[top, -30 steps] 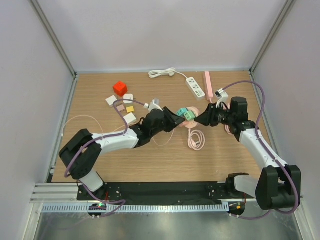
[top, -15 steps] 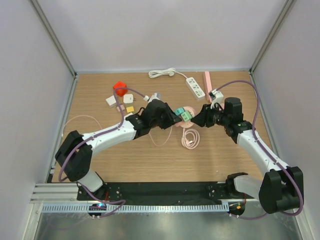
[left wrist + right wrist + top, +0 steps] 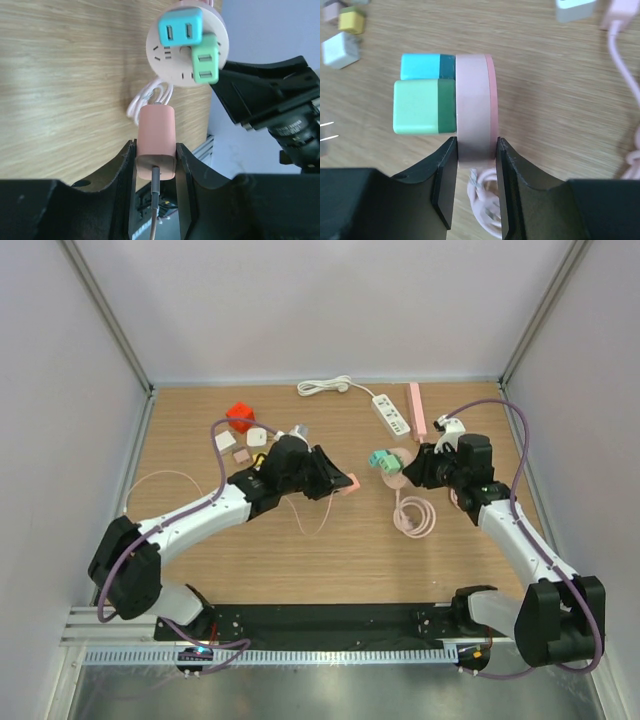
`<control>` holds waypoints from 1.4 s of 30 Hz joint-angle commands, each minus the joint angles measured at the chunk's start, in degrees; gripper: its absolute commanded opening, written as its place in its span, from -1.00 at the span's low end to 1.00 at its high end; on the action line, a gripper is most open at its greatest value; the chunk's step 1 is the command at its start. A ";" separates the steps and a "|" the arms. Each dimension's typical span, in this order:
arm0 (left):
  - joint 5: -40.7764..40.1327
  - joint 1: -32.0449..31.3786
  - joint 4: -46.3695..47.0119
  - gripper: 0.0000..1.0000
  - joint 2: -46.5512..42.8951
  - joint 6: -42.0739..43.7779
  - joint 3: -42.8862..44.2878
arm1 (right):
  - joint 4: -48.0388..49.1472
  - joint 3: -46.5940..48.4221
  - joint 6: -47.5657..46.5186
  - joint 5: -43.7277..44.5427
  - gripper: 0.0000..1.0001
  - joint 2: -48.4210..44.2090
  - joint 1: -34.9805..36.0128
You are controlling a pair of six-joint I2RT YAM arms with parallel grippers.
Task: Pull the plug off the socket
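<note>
Wood table (image 3: 330, 560), grey walls (image 3: 320, 310) — white power strip (image 3: 391, 414), red cube (image 3: 239, 416), small blocks (image 3: 225, 440) (perhaps adapters) at back. Left gripper (image 3: 156, 160) pinches pink plug (image 3: 156, 131); right gripper (image 3: 472, 165) clamps round socket (image 3: 472, 95) — the two apart.

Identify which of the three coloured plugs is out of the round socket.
The pink plug, clamped in the left pincer, apart from the round socket; the blue plug and green plug sit in it.
</note>
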 commanded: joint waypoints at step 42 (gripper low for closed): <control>30.50 60.53 20.29 -0.96 24.55 14.62 -1.66 | 4.28 1.73 -1.88 -16.31 -0.98 1.39 -5.42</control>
